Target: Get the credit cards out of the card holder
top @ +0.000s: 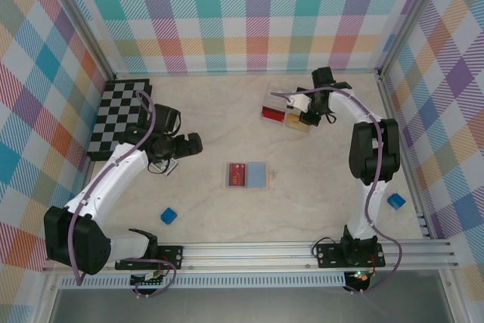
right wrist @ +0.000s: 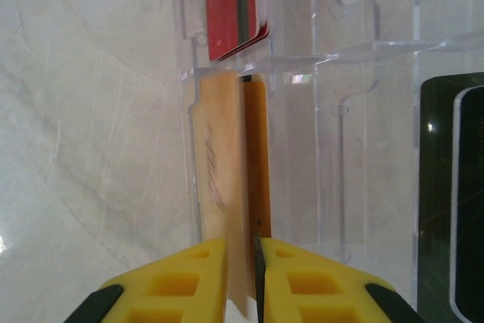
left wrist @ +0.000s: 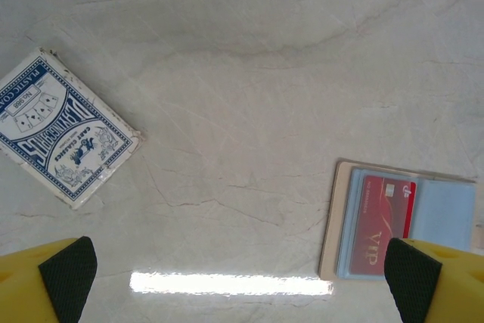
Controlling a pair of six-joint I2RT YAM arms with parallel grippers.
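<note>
**Operator:** What lies nearest your bases?

**Arm:** Two small blue cubes on the pale marbled table (top: 318,187). One blue cube (top: 168,215) sits in front of my left arm. The other blue cube (top: 395,201) is over by my right arm, well apart from the first.

**Operator:** And the card holder?

**Arm:** Farther in, about mid-table, the flat two-panel card holder (top: 257,175) lies open, tan at the rim and light blue lining up. The red credit card with pale markings (top: 239,175) sits in its left panel, and the right panel is bare lining. The holder lies apart from both my grippers.

**Operator:** Your left gripper?

**Arm:** My left gripper (left wrist: 240,266) is spread wide, with only table between its black pads (left wrist: 68,277). It hangs left of the holder, and a blue-and-white pack of playing cards (left wrist: 64,138) lies flat near it.

**Operator:** The right one?

**Arm:** My right gripper (right wrist: 242,274) is beyond the holder, at the clear plastic compartment box (right wrist: 344,111). Its yellow fingers (right wrist: 189,281) stand nearly together with the lower edge of a thin pale tan card (right wrist: 219,179) between them. I cannot tell whether they press it. That card stands on edge in a compartment, with an orange card (right wrist: 259,156) against it. The compartment beyond holds a stack of red cards (right wrist: 231,5).

**Operator:** Farthest?

**Arm:** A black-and-white checkerboard (top: 121,115) at the far left.
</note>
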